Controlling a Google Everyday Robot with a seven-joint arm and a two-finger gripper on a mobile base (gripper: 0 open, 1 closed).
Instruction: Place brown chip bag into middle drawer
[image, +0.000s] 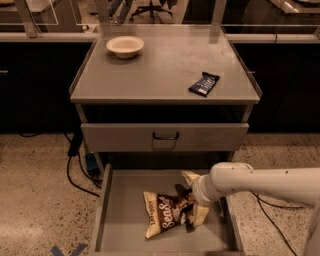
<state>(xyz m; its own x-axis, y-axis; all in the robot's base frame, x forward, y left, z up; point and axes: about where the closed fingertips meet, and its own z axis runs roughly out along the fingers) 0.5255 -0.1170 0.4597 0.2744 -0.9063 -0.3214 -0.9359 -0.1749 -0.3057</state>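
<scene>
**Bag Down in the Drawer, Gripper Not Yet Clear**

Down on the bare floor of the wide, shallow grey metal middle drawer (116, 220), standing open at the near foot of the cabinet: the crumpled brown chip bag (165, 214) of dark and pale-yellow foil, lying flat, centre to right. Pressed against its right end, low inside the drawer and close to the right wall: the pale gripper (191, 206) on the thick white arm (260, 179). Half buried in foil folds, but fully open, not clamped on the bag.

Main hazard: lifting away before getting clear of the foil. Risk of snagged foil riding up with the gripper and spilling over the low right wall onto the speckled floor (40, 200).

Second hazard: rising straight up and striking the underside of the grey drawer front (165, 137) with the dark handle, just above and farther back.

Third: swinging right on the way out and knocking the side wall, jolting the tray.

Best judged as nearly done, with only backing out toward the near side remaining.

Well clear of all this, on the flat grey cabinet top (165, 65): the pale round bowl (125, 46) at far left and the small dark-blue snack bar wrapper (204, 83) at right.
</scene>
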